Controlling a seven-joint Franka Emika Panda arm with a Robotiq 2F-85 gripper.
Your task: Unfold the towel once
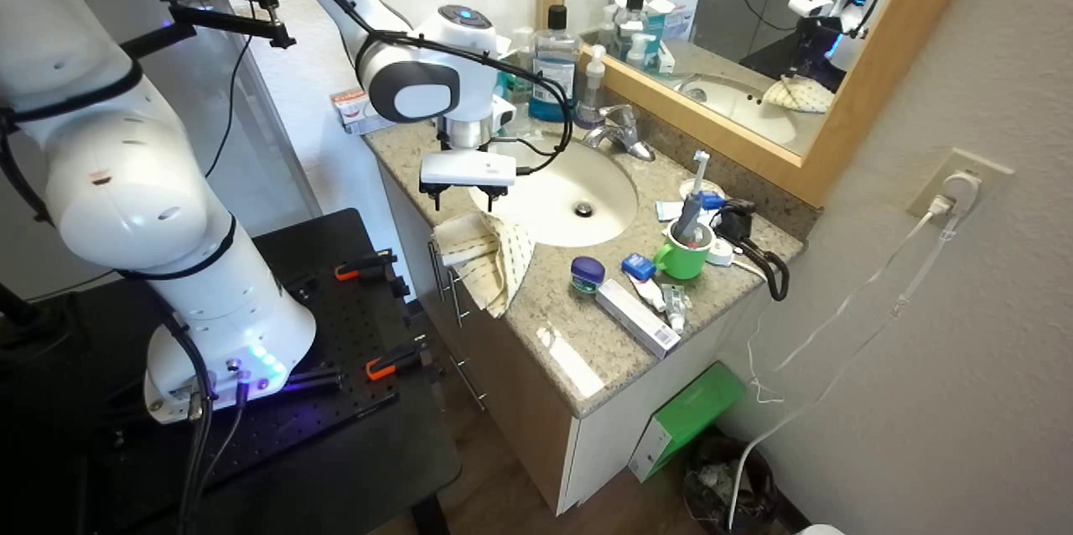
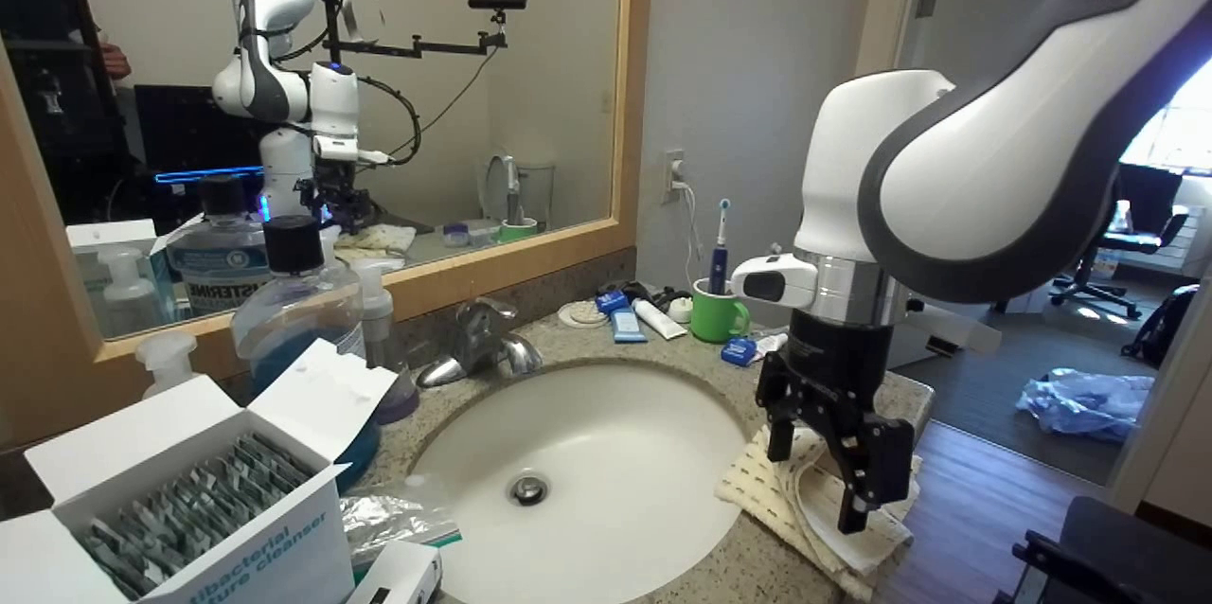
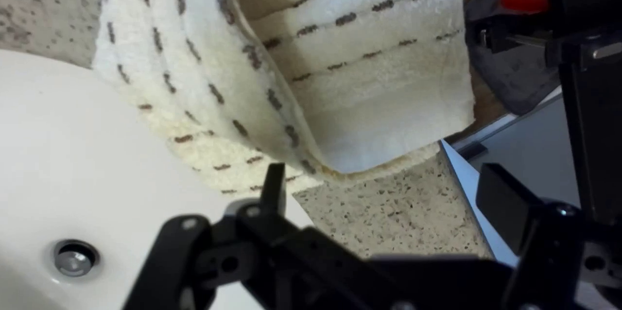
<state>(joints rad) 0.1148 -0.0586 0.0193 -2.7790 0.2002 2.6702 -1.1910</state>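
Note:
The towel (image 1: 496,258) is a cream cloth with rows of dark dashes. It lies folded and rumpled at the counter's front edge beside the sink (image 1: 619,198), and part hangs over that edge. In an exterior view the towel (image 2: 757,488) lies partly behind the gripper (image 2: 816,486). In the wrist view the towel (image 3: 384,67) shows a raised, curled fold, and one side overlaps the sink (image 3: 121,154). My gripper (image 1: 463,201) is open and empty, pointing down near the towel. In the wrist view counter stone shows between the gripper's fingers (image 3: 388,198), with the towel beyond them.
A faucet (image 1: 622,132) stands behind the sink. A green mug (image 1: 683,254) with a toothbrush, a blue jar (image 1: 587,273) and a long box (image 1: 637,317) stand on the counter. An open carton (image 2: 208,481) and a mouthwash bottle (image 2: 298,320) stand across the sink.

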